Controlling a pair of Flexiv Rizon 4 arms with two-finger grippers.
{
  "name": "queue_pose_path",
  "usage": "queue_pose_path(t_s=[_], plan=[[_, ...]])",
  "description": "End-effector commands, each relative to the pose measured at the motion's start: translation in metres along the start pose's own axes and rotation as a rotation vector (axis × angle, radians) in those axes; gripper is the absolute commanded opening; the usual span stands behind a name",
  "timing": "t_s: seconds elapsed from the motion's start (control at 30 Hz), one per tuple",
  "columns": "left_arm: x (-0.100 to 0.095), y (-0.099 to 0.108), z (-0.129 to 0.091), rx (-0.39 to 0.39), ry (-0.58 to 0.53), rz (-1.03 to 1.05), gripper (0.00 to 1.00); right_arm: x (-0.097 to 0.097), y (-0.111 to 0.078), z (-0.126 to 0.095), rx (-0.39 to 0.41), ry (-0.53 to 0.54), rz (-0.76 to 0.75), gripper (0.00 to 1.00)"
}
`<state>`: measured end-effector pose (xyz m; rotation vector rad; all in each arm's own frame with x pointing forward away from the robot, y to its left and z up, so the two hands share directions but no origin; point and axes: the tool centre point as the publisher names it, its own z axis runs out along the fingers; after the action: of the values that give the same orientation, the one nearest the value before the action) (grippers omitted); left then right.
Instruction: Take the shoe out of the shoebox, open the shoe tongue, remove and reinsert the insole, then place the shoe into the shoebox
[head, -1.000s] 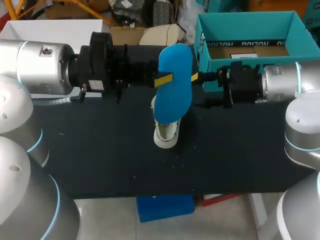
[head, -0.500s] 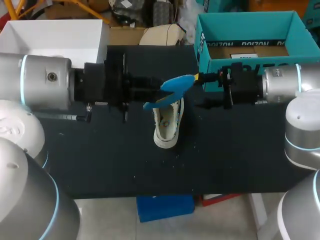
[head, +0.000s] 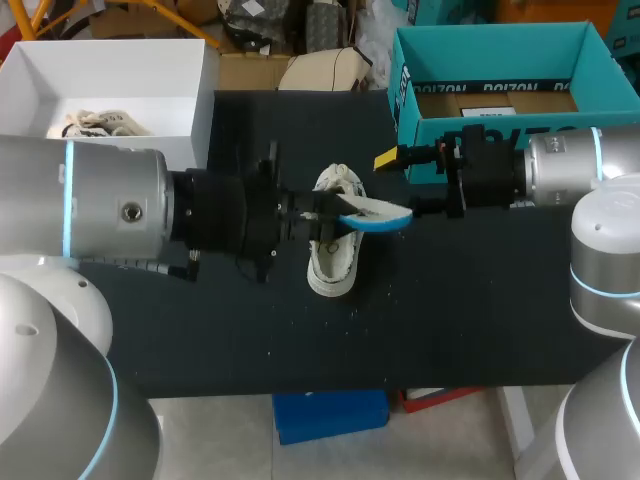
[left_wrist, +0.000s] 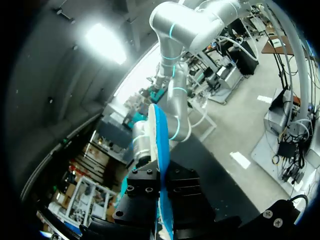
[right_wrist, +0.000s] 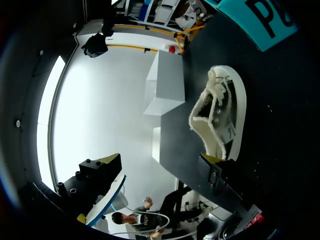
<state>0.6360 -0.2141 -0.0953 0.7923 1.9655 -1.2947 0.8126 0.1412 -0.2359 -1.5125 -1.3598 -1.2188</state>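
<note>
A white shoe (head: 333, 262) lies on the black table (head: 200, 330), heel toward the front edge. High above it my left gripper (head: 325, 214) is shut on a blue insole (head: 372, 216), held steeply tilted over the shoe. In the left wrist view the insole (left_wrist: 160, 160) stands edge-on between the black fingers of that gripper (left_wrist: 160, 202). My right gripper (head: 405, 183) hangs open to the right of the shoe, in front of the teal shoebox (head: 500, 105). From the right wrist, the shoe (right_wrist: 220, 117) lies ahead, close to one finger of the open gripper (right_wrist: 160, 162).
A white box (head: 110, 75) at the back left holds another pale shoe (head: 95, 125). The teal shoebox stands open at the back right, with cardboard inside. In the right wrist view the white box (right_wrist: 165, 85) stands beyond the shoe.
My left arm has come forward and lower, turning the insole from face-on to nearly edge-on over the shoe. The white box is now uncovered. The right arm has not moved.
</note>
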Motion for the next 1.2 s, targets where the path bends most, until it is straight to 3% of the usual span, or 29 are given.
queue_pose_path(t_s=[0.03,0.17,0.67,0.77,0.83,0.97,1.2], plan=[[0.042,0.019,-0.005,0.159,-0.086,0.132,0.00,0.000,0.000,0.001,-0.003,0.001,0.000,1.00],[0.064,0.023,-0.006,0.216,-0.042,0.299,0.00,0.000,0.000,0.001,-0.003,0.001,0.000,1.00],[0.064,0.023,-0.006,0.216,-0.042,0.299,0.00,0.000,0.000,0.001,-0.003,0.001,0.000,1.00],[0.083,0.008,0.009,0.246,-0.040,0.482,0.00,0.000,0.000,0.001,-0.003,0.001,0.000,1.00],[0.097,0.011,0.017,0.224,-0.017,0.552,0.00,0.000,0.000,0.001,-0.003,0.001,0.000,1.00],[0.119,0.022,0.024,0.207,-0.046,0.636,0.00,0.000,0.000,0.001,-0.003,0.001,0.000,1.00],[0.137,0.048,0.027,0.229,-0.098,0.744,0.00,0.000,0.000,0.001,-0.003,0.001,0.000,1.00]])
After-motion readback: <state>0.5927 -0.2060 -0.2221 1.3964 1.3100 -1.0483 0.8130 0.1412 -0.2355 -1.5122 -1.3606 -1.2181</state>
